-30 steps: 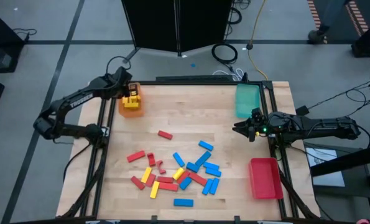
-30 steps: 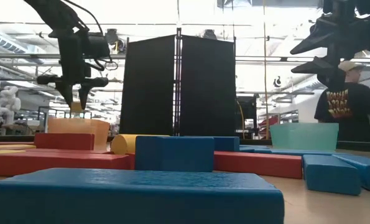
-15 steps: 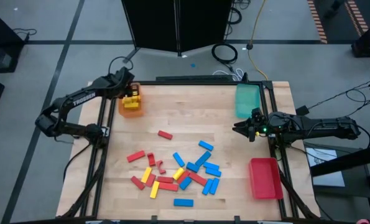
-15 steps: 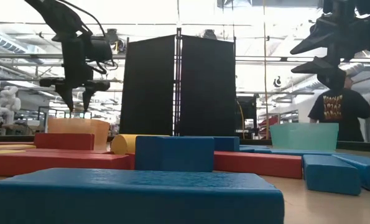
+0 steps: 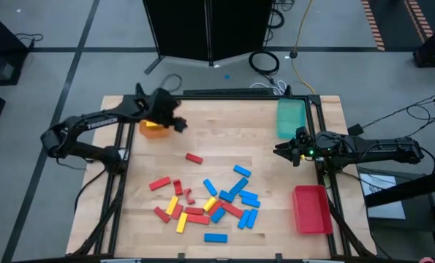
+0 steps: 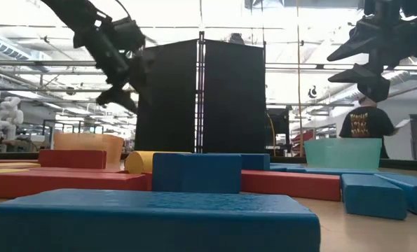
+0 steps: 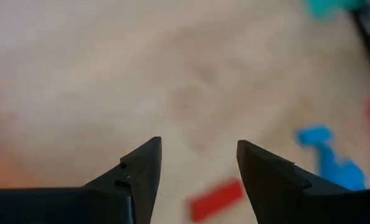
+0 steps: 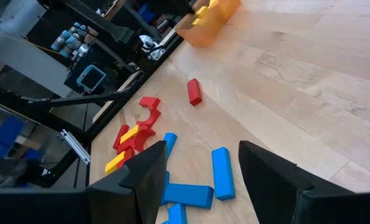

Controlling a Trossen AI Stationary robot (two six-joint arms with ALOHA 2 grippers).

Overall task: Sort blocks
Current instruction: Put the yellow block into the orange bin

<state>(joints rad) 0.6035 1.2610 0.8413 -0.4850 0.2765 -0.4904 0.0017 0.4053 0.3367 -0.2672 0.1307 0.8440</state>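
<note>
The blocks [image 5: 206,201] lie loose on the wooden table, red, yellow and blue, mostly in a heap at the near middle. One red block [image 5: 194,158] lies apart, also seen as a red block [image 7: 217,198] ahead of the left fingers. My left gripper [image 5: 179,123] hangs open and empty just right of the orange tray [image 5: 150,129], above the table. That tray holds yellow blocks [image 8: 203,10]. My right gripper [image 5: 279,150] waits open and empty at the table's right edge, above the surface.
A teal tray [image 5: 291,117] stands at the far right and a red tray [image 5: 311,208] at the near right. Bare wood lies between the orange tray and the heap. A person [image 6: 368,124] stands in the room beyond the table.
My left gripper has opened above the orange tray and let go of a yellow block there. It has then swung toward the table's right and a little nearer, clear of the tray, turning and tipping as it went.
</note>
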